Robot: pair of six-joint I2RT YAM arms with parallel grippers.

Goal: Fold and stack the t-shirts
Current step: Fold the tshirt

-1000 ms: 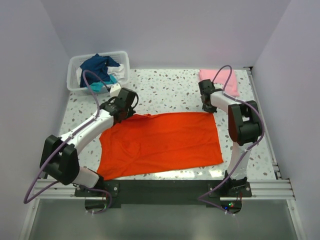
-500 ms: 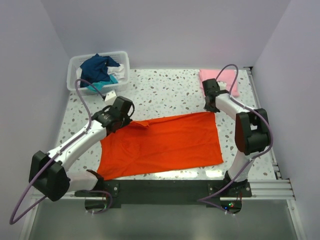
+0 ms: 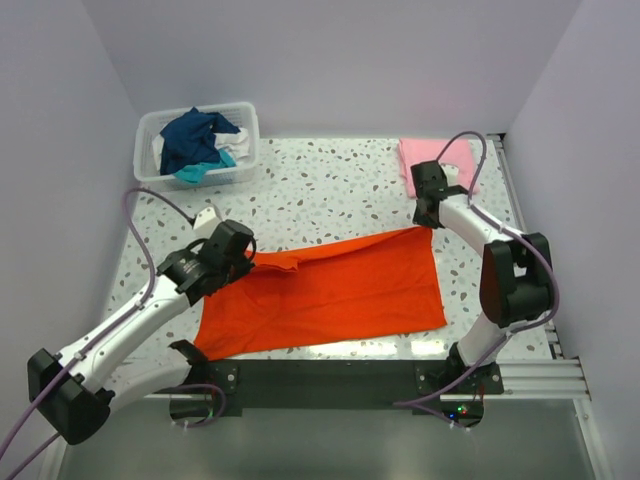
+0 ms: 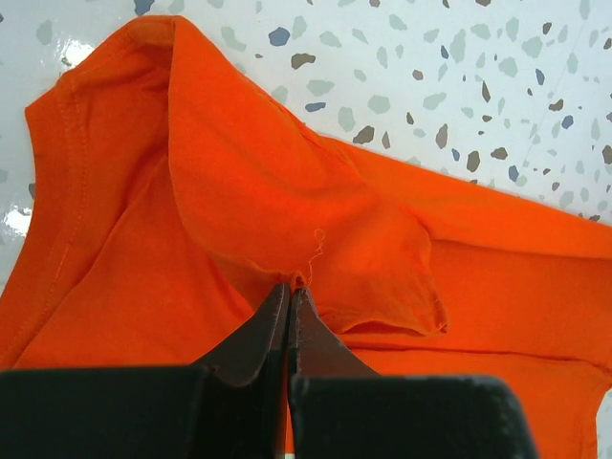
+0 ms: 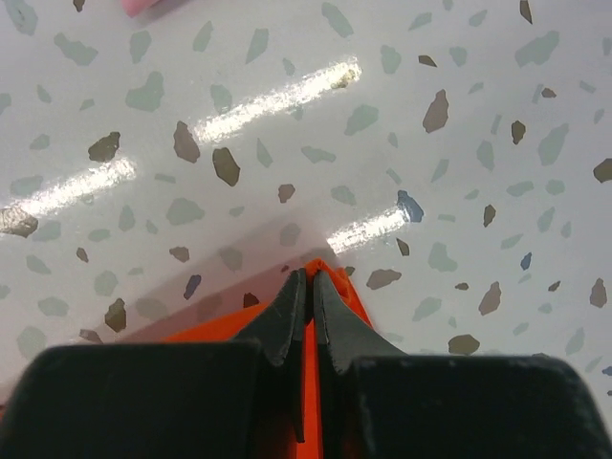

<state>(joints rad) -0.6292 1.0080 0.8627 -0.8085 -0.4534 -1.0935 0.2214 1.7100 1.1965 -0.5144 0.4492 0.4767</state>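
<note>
The bright orange-red t-shirt (image 3: 330, 290) lies spread on the speckled table, its far edge partly folded toward the near side. My left gripper (image 3: 243, 262) is shut on the shirt's far left edge; in the left wrist view the jaws (image 4: 290, 285) pinch a fold of orange-red cloth (image 4: 287, 201). My right gripper (image 3: 428, 218) is shut on the shirt's far right corner; the right wrist view shows the corner (image 5: 330, 273) between the closed jaws (image 5: 307, 275). A folded light pink t-shirt (image 3: 460, 165) lies at the far right.
A translucent white basket (image 3: 148, 135) at the far left holds navy (image 3: 195, 133), teal (image 3: 190, 172) and white shirts. Purple walls enclose the table on three sides. A metal rail (image 3: 520, 375) runs along the near edge by the arm bases.
My left gripper has pulled the shirt's far left edge toward the near side, folding it over. My right gripper has risen slightly with the far right corner held.
</note>
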